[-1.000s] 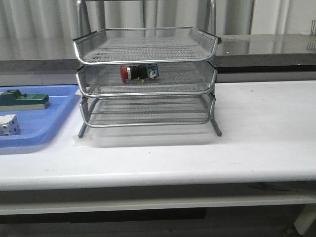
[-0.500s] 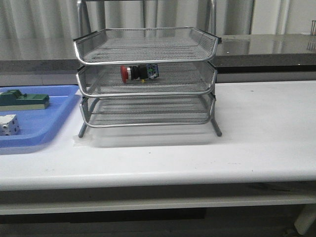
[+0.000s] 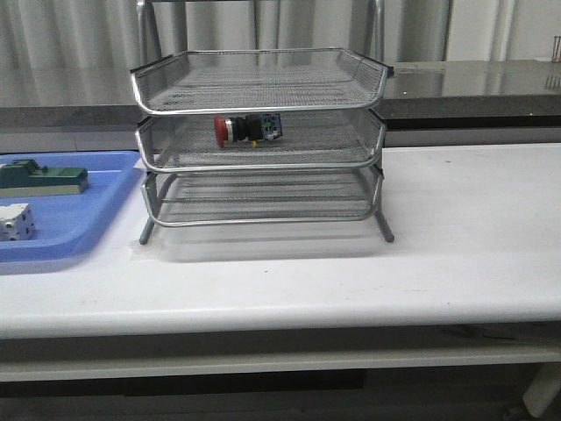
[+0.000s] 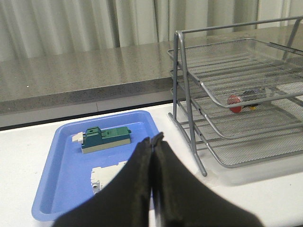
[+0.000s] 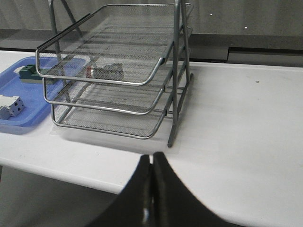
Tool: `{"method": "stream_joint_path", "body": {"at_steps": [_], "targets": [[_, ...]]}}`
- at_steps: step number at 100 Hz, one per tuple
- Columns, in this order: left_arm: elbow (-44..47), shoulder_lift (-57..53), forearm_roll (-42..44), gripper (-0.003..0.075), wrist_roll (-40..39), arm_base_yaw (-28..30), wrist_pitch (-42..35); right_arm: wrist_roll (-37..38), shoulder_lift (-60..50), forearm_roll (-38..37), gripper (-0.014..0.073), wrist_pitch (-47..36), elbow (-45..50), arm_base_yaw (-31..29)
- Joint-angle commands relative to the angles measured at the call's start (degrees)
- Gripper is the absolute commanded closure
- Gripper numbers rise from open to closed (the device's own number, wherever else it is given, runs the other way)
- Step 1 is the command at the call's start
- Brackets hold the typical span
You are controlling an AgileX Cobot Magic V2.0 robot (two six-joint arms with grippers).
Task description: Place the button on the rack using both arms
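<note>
The button (image 3: 248, 129), with its red head, black body and blue rear block, lies on its side in the middle tray of the silver wire rack (image 3: 259, 92). Through the mesh it also shows in the left wrist view as the button (image 4: 234, 100) and in the right wrist view as the button (image 5: 105, 72). My left gripper (image 4: 152, 140) is shut and empty, held back above the blue tray, well away from the rack (image 4: 265, 97). My right gripper (image 5: 152, 157) is shut and empty too, near the table's front edge, short of the rack (image 5: 137, 80). Neither arm shows in the front view.
A flat blue tray (image 3: 83, 224) lies left of the rack with a green block (image 3: 46, 178) and a white cube (image 3: 15, 221) in it. The same green block (image 4: 106, 137) shows in the left wrist view. White tabletop (image 3: 473, 228) stretches right of the rack.
</note>
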Motion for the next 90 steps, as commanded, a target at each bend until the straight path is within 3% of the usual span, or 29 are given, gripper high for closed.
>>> {"method": "stream_joint_path", "body": {"at_steps": [1,25,55,90], "targets": [[-1.76,0.59,-0.50,0.0741,-0.58,0.16,-4.90,-0.60,0.07,0.32,0.0653,-4.11,-1.44,-0.40],[-1.76,0.59,-0.50,0.0741,-0.58,0.16,-4.90,0.13,-1.75,-1.49,0.0653,-9.85,1.27,-0.40],[-1.76,0.59,-0.50,0.0741,-0.58,0.16,-4.90,12.39,-11.43,-15.25,0.0653,-17.51,10.29,-0.40],[-1.76,0.59,-0.50,0.0741,-0.58,0.16,-4.90,26.09,-20.75,-30.96,0.0653,-18.56,20.82,-0.40]]}}
